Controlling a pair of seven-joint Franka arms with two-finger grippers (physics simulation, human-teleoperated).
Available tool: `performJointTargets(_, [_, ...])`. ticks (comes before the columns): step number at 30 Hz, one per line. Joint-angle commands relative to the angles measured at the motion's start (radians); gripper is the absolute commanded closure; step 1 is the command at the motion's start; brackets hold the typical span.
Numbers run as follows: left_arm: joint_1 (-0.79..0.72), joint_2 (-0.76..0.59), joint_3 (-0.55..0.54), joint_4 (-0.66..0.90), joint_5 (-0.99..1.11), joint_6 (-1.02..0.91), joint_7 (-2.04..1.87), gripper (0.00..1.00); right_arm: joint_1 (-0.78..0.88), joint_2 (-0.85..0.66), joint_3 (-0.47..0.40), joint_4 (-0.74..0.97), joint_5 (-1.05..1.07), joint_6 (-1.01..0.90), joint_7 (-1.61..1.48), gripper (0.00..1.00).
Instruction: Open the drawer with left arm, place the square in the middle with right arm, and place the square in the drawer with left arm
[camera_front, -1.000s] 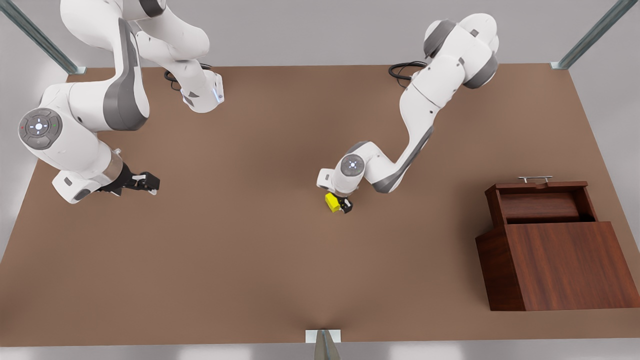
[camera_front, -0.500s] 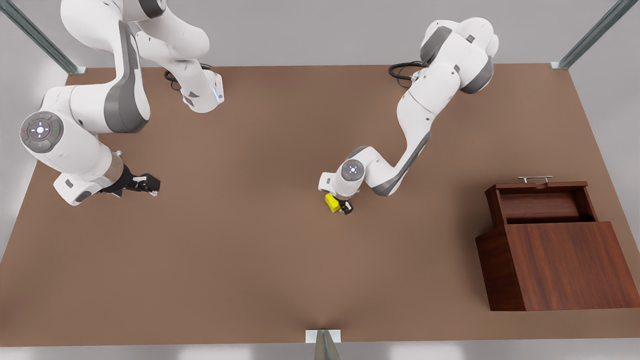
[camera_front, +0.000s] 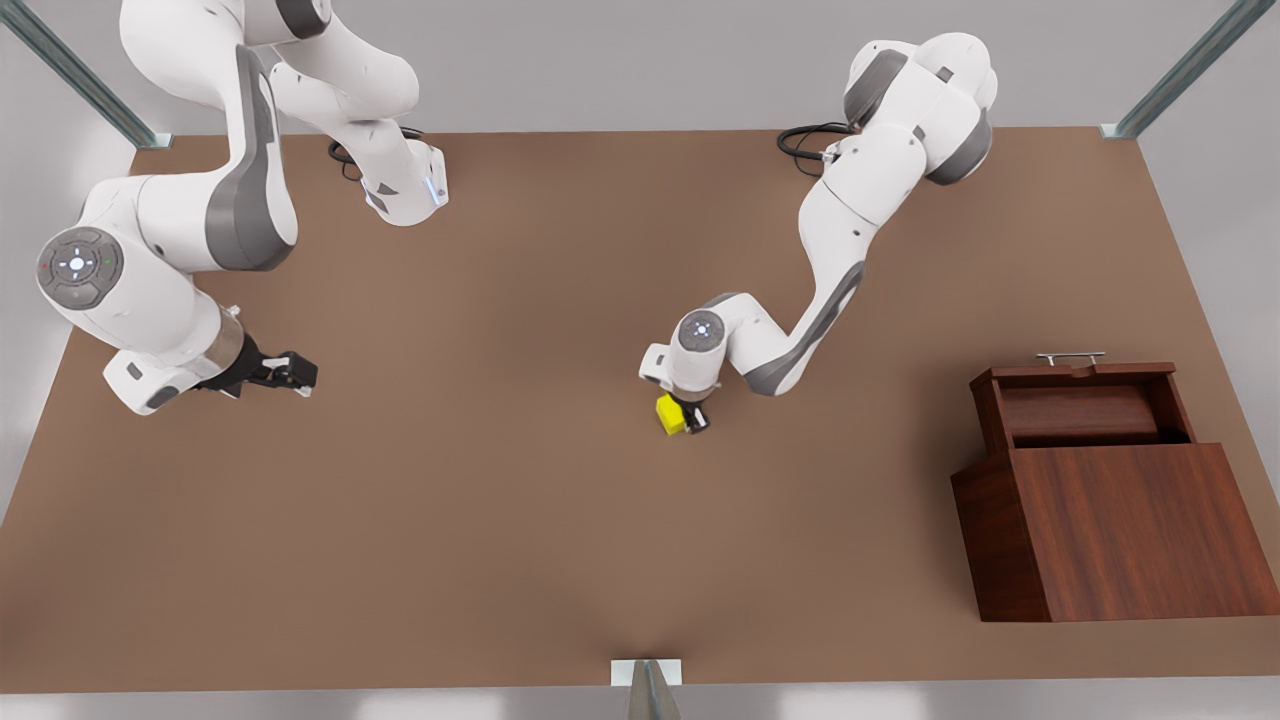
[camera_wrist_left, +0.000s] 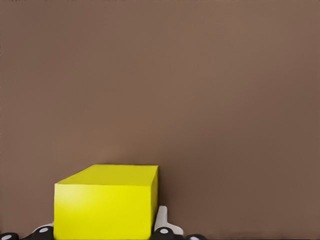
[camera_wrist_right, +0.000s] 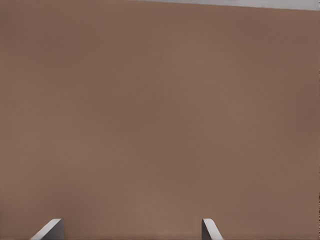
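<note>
Mid-tabletop (camera_front: 520, 480), left gripper (camera_front: 686, 418) jaws clamp the square (camera_front: 669, 415); right gripper (camera_front: 290, 374) jaws spread, empty.

Pale grey walls (camera_front: 620, 60), slanted metal frame struts (camera_front: 75, 70) at corners, soft even light

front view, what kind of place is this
Likely a simulated robot test bench: a bare brown tabletop, metal frame posts at its corners, a wooden cabinet, and a yellow cube.
</note>
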Motion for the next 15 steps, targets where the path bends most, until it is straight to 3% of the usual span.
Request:
performJointTargets(1, [0.000,-0.002,0.000,0.000,-0.172,-0.002,0.004,0.41,-0.001,0.000,0.000,0.001,0.000,0.000,0.000,0.00])
performJointTargets(9, [0.011,-0.048,0.000,0.000,-0.180,-0.034,0.000,0.41,-0.002,0.005,-0.003,0.002,0.003,0.000,-0.002,0.00])
performJointTargets(12, [0.011,-0.263,0.061,0.002,-0.264,-0.356,-0.135,0.40,-0.002,0.005,-0.003,0.002,0.003,0.000,-0.002,0.00])
performJointTargets(15, [0.044,-0.429,0.231,0.002,-0.341,-0.550,-0.259,0.40,-0.002,0.005,-0.003,0.002,0.005,0.000,-0.002,0.00])
